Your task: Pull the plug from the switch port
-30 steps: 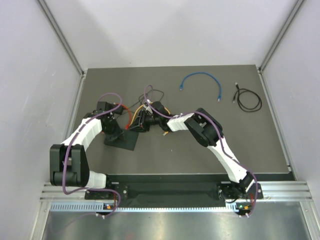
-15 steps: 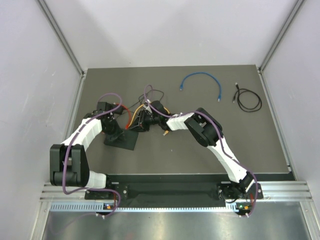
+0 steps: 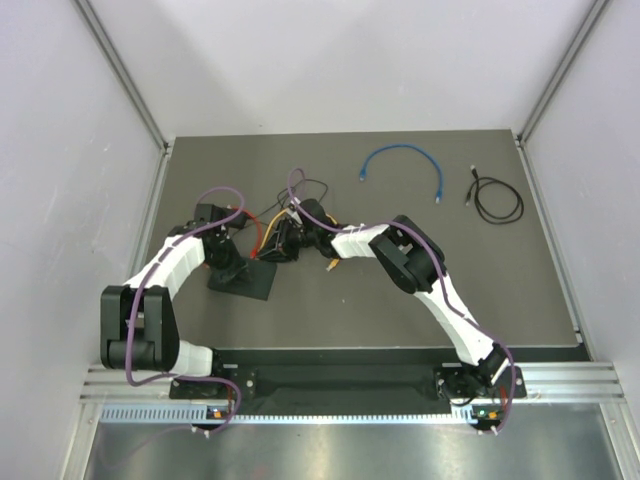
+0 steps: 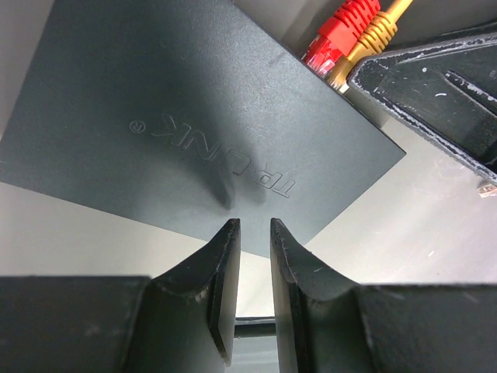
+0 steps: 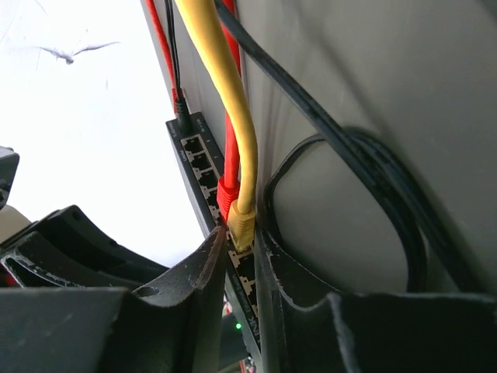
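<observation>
Switch (image 3: 245, 282) lies flat on the dark table (image 3: 400, 300), left of the middle and toward the near edge, its plain top up. The left wrist view shows raised lettering on that top.

The left gripper (image 4: 254, 233) is at the switch's near edge. Its two fingers stand only a narrow slit apart, and nothing shows between them. Whether the tips press on the box cannot be told.

The right arm reaches in from the other side to the port face, which runs along the switch's far edge. In the right wrist view the row of ports shows as a line of small sockets. A red plug (image 5: 225, 194) and a yellow plug (image 5: 242, 225) sit side by side in neighbouring ports, both seated. The right gripper (image 5: 241, 245) is closing its jaws on the yellow plug, one finger on each side of it. The yellow cable (image 5: 225, 78) runs up and away from the plug, lying over the red one. A thin black cord (image 5: 180, 109) goes into the end of the port row, and a thicker black lead (image 5: 373, 194) loops over the table just beside the fingers.

Well apart from the switch, on the far right of the table, lie a curved blue cable (image 3: 400, 155) and a coiled black cable (image 3: 497, 203).
</observation>
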